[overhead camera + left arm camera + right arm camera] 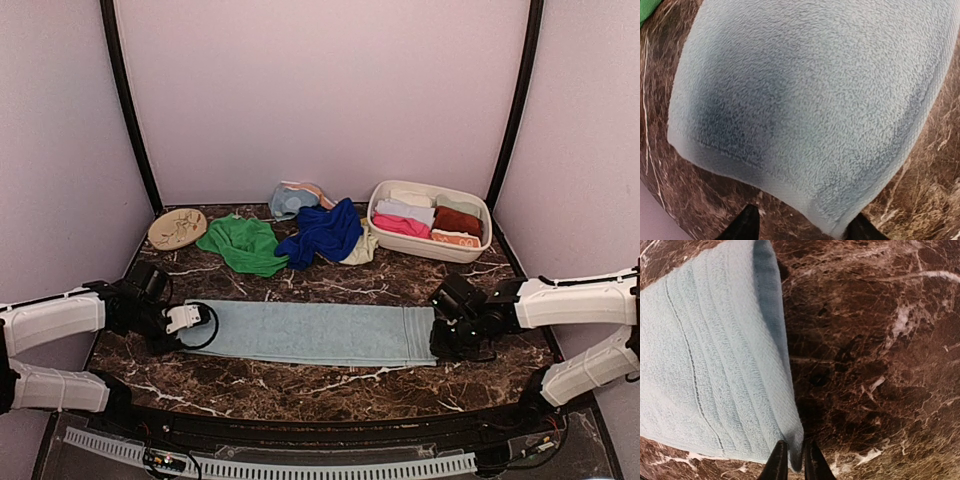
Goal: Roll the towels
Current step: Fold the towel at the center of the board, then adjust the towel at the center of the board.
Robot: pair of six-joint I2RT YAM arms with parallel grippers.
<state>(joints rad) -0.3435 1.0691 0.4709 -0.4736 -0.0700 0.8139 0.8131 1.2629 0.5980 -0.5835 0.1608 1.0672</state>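
Note:
A light blue towel [310, 333] lies flat and stretched out across the marble table, left to right. My left gripper [195, 322] is at its left end. In the left wrist view the towel [815, 100] fills the frame. The left gripper [802, 227] is open, and the towel's near corner lies loose by the right finger. My right gripper [440, 340] is at the right end. In the right wrist view it [792, 462] is shut on the corner of the towel [705, 365]. Loose green [243, 243] and royal blue [322, 232] towels lie behind.
A white oval basin [478, 250] at the back right holds rolled towels, pink [400, 225] and rust [457, 220] among them. A tan round disc [177, 228] lies at the back left. A pale towel [362, 248] and a crumpled bluish one [290, 200] sit near the blue towel.

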